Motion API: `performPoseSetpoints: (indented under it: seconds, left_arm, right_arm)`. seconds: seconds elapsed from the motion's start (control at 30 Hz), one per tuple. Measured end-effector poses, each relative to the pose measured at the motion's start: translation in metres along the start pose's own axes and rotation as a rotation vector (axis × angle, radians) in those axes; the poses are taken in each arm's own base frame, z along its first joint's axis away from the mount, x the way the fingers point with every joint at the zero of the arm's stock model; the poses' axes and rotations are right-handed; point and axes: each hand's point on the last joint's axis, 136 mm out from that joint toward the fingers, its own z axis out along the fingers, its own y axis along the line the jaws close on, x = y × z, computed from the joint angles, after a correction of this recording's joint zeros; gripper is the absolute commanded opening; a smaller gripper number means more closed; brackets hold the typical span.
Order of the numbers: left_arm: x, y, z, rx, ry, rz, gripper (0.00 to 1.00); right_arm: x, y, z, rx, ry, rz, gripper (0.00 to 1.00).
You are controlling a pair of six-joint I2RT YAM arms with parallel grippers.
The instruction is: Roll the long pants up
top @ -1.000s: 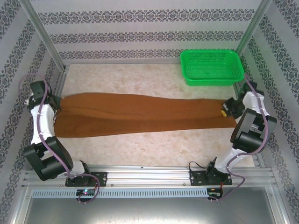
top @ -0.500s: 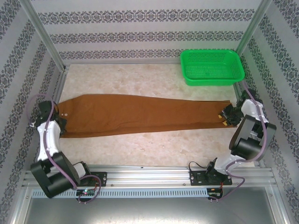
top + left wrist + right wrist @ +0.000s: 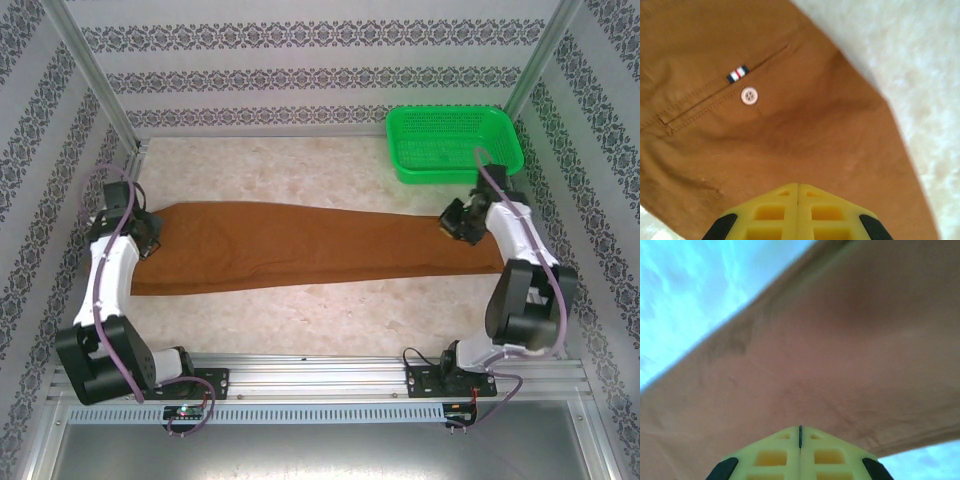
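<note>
Tools clenched, empty: left tool [image 3: 798, 186] over pants [image 3: 300, 245] at their left end, right tool [image 3: 800, 429] over their right end. They lie flat across tabletop [image 3: 300, 320]. Rolling unstarted, I judge; next I'd open and pinch one end.

Left claw [image 3: 146, 230] has moved from the waist edge inward, above the long pants [image 3: 300, 245]. Right claw [image 3: 456, 222] has moved from the hem edge leftward, over the legs. Both reclosed after opening, empty.
</note>
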Motion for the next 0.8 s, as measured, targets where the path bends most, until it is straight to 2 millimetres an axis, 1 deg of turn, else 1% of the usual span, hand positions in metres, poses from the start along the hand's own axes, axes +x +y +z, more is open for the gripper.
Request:
performPoseSetpoints:
  seconds: [0.03,0.1,0.17,0.23,0.33,0.43,0.47,0.5,0.63,0.7,0.8]
  left_arm:
    - [0.006,0.012,0.009,-0.039,0.017,0.000,0.00]
    - [0.018,0.040,0.024,-0.114,0.051,-0.019,0.00]
    - [0.027,0.068,0.034,-0.185,0.076,-0.047,0.00]
    - [0.035,0.092,0.042,-0.246,0.098,-0.072,0.00]
    - [0.047,0.119,0.053,-0.312,0.135,-0.105,0.00]
    - [0.059,0.143,0.064,-0.368,0.175,-0.142,0.00]
    - [0.060,0.148,0.067,-0.369,0.182,-0.161,0.00]
    - [0.057,0.146,0.066,-0.357,0.178,-0.172,0.00]
    - [0.056,0.147,0.068,-0.341,0.193,-0.198,0.00]
    - [0.056,0.147,0.068,-0.343,0.199,-0.203,0.00]
    - [0.055,0.148,0.068,-0.332,0.210,-0.232,0.00]
  right_arm:
    - [0.010,0.000,0.013,0.014,0.039,-0.009,0.00]
    - [0.025,-0.006,0.033,0.044,0.102,-0.007,0.00]
    - [0.033,-0.016,0.047,0.074,0.148,0.012,0.00]
    - [0.037,-0.027,0.057,0.103,0.177,0.038,0.00]
    - [0.033,-0.045,0.062,0.139,0.187,0.087,0.00]
    - [0.021,-0.071,0.057,0.172,0.169,0.166,0.00]
    - [0.016,-0.080,0.054,0.181,0.161,0.194,0.00]
    - [0.012,-0.088,0.051,0.188,0.153,0.221,0.00]
    - [0.003,-0.116,0.041,0.211,0.137,0.309,0.00]
    - [0.002,-0.123,0.038,0.221,0.135,0.333,0.00]
    - [0.002,-0.128,0.036,0.236,0.134,0.343,0.00]
